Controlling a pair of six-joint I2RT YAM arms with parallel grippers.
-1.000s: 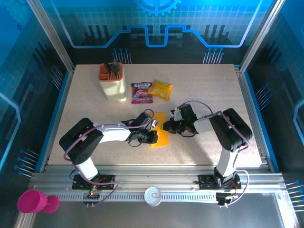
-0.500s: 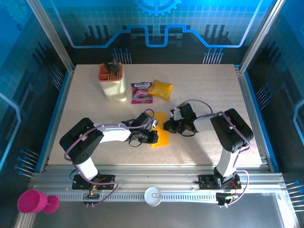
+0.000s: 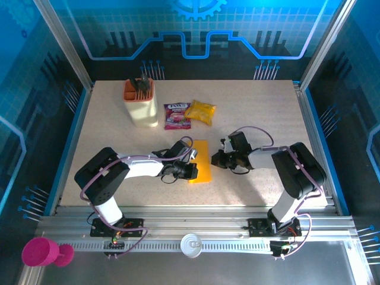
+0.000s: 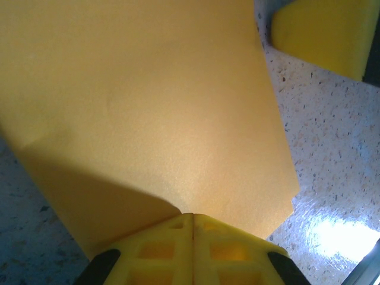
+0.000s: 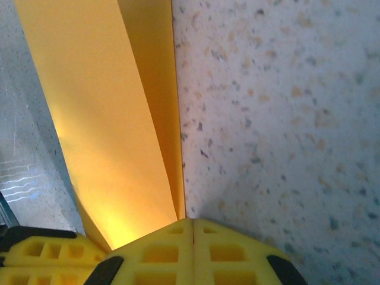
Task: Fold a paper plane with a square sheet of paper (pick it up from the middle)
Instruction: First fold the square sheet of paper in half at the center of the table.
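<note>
- Near the middle of the table (image 3: 267, 113), between the two grippers, lies the square sheet of paper (image 3: 202, 161). It is plain orange-yellow and shows as a narrow upright strip from above.
- Close up from the right wrist, the paper (image 5: 107, 119) shows overlapping layers that meet along a long straight edge, so it appears to be partly folded.
- Likely handling: very light, thin and limp. It should slide easily on the smooth speckled surface, crease under slight pressure, and tear or crumple if pulled hard.
- Best hold, as a judgement: pinch a free edge or a raised flap with the fingertips while the other gripper pins the flat part down.
- At the strip's lower left edge sits the left gripper (image 3: 191, 170). From its wrist view its yellow fingers are pressed together (image 4: 193, 237), tips against the paper (image 4: 154, 119).
- Just to the strip's right sits the right gripper (image 3: 215, 159), fingers likewise clenched (image 5: 194, 237), with the paper's layered edge running into the tips.
- Whether either pair has nipped a sliver of paper cannot be told.
- Both arms bend inward from their bases, forearms low over the table, wrists facing each other across the sheet.
- Farther back stand a cream holder (image 3: 141, 107), a purple-red packet (image 3: 176, 116) and a glossy yellow snack bag (image 3: 200, 111), well apart from the paper.
</note>
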